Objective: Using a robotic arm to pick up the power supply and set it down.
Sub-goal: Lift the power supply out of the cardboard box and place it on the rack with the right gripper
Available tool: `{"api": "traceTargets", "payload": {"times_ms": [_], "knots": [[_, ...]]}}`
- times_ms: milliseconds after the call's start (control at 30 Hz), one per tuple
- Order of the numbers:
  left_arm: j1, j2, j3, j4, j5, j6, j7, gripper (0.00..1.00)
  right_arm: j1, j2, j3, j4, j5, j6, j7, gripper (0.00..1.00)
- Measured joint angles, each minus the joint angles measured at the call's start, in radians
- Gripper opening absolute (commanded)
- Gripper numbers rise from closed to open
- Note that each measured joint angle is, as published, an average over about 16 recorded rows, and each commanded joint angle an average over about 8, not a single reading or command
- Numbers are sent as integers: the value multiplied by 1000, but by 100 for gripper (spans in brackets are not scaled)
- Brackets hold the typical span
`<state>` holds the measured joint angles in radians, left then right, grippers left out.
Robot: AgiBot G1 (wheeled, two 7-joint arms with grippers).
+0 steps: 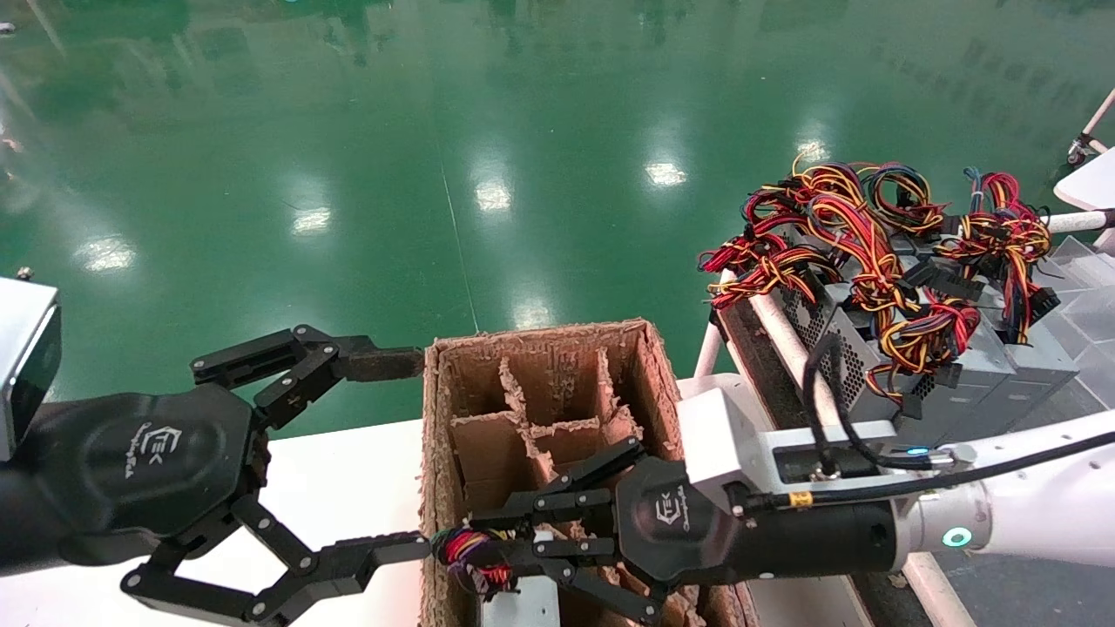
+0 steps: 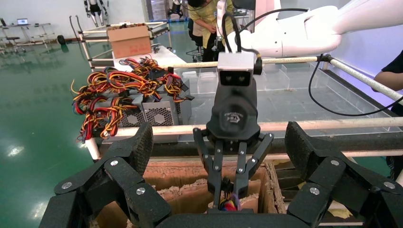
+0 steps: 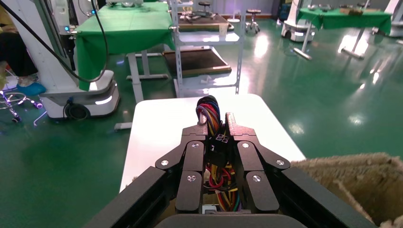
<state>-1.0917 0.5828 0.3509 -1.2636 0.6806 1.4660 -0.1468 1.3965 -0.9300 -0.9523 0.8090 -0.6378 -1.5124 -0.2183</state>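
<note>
My right gripper (image 1: 470,550) sits at lower centre of the head view, reaching in over the near-left corner of the cardboard divider box (image 1: 649,366). Fingers drawn narrow, pinched on a wire bundle (image 1: 466,547) of red, yellow, blue-purple and black strands. The right wrist view confirms this: the bundle (image 3: 210,111) and a black plug (image 3: 220,138) sit clamped between the two fingers (image 3: 247,152). The left wrist view shows the same grip from the front, with the gripper (image 2: 229,198) pointing nearly level over the box.

The power supply body that these wires belong to is not clearly visible; only a pale patch shows below the wires at the bottom edge of the head view. Cannot tell whether it is lifted or resting.

My left gripper (image 1: 396,453) is at lower left of the head view, spread wide, its fingertips just beside the box's left wall. It holds nothing.

Other power supplies (image 1: 923,366), silver-grey with tangled wiring on top, are stacked on a rack at right of the head view, well apart from the box. A white table (image 1: 348,470) lies under the box.
</note>
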Motion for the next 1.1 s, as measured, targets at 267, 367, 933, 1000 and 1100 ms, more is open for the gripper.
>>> {"api": "traceTargets", "payload": {"times_ms": [267, 367, 933, 1000, 1100], "knots": [[0, 0, 0, 0, 0, 0, 0, 100, 31, 49, 32, 74, 24, 24, 8, 0], [0, 0, 0, 0, 0, 0, 0, 100, 44, 76, 46, 106, 32, 39, 13, 0], [0, 0, 0, 0, 0, 0, 0, 100, 82, 245, 116, 239, 73, 122, 55, 0], [0, 0, 0, 0, 0, 0, 0, 100, 86, 251, 119, 240, 77, 123, 59, 0], [0, 0, 0, 0, 0, 0, 0, 100, 94, 255, 124, 235, 82, 120, 63, 0]]}}
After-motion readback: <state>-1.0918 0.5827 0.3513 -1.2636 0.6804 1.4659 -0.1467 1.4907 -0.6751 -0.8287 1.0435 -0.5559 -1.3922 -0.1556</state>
